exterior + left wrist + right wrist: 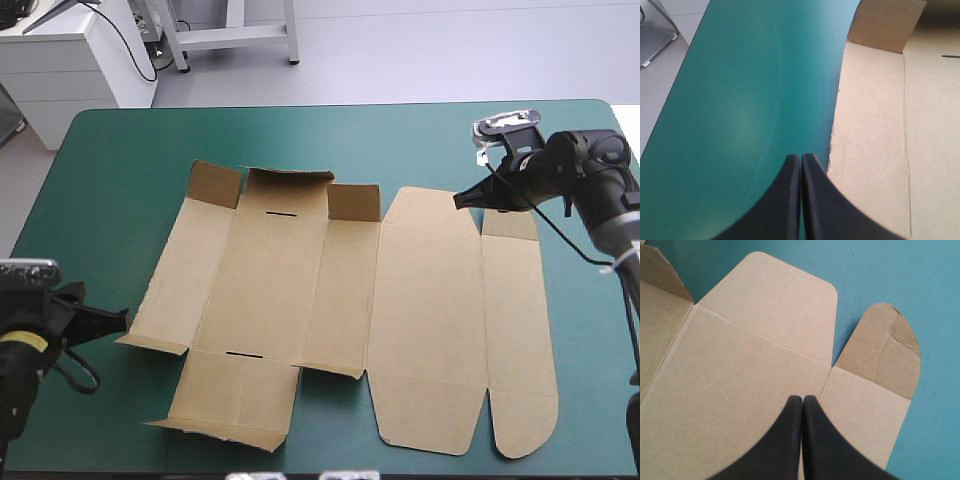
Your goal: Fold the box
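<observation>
Box [425, 300] flat under right claw [460, 200]

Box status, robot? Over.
Left hand shut, beside the box. Right hand shut, above it. Box mostly flat, far flaps raised. Nothing in the way.

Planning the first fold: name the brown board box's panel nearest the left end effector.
The leftmost long panel; the black left end effector sits at its outer edge.

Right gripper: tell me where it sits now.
In the high view the right gripper is on the table's right side, jaws shut, over the far end of the box, above the fold between its wide panel and narrow outer strip.
</observation>
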Controlling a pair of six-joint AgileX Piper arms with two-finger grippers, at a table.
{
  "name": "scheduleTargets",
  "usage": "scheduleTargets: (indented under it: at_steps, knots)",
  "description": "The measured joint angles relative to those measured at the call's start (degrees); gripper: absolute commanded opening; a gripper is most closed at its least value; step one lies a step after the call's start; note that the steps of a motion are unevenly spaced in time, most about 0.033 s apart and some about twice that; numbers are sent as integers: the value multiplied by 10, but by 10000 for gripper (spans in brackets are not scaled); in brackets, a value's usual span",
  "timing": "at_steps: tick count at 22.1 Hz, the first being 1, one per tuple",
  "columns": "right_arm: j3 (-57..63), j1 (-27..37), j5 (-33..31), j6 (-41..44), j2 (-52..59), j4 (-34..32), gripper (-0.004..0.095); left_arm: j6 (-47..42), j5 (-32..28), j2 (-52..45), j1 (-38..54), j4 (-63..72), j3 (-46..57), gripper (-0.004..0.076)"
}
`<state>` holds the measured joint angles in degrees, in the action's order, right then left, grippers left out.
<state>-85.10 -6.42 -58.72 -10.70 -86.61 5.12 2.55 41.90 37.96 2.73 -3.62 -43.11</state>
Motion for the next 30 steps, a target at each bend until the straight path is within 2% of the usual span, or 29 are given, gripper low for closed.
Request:
scheduleTargets:
  at_steps: [3, 7, 9, 13, 17, 22, 30]
  knots:
    - [74, 0, 35, 7, 51, 0, -20, 5, 13, 85, 0, 8, -55, 10]
    - [170, 0, 74, 13, 129, 0, -20, 104, 63, 209, 6, 101, -132, 9]
    - [207, 0, 86, 16, 165, 1, -19, 163, 91, 272, 30, 159, -165, 9]
    - [268, 0, 89, 38, 252, 2, -19, 261, 190, 414, 124, 273, -254, 9]
    - [310, 0, 87, 57, 321, 2, -19, 286, 249, 517, 175, 315, -305, 9]
    - [354, 0, 82, 72, 392, 1, -19, 300, 265, 595, 198, 325, -315, 8]
    - [372, 0, 51, 90, 441, -34, -19, 307, 271, 644, 199, 356, -315, 8]
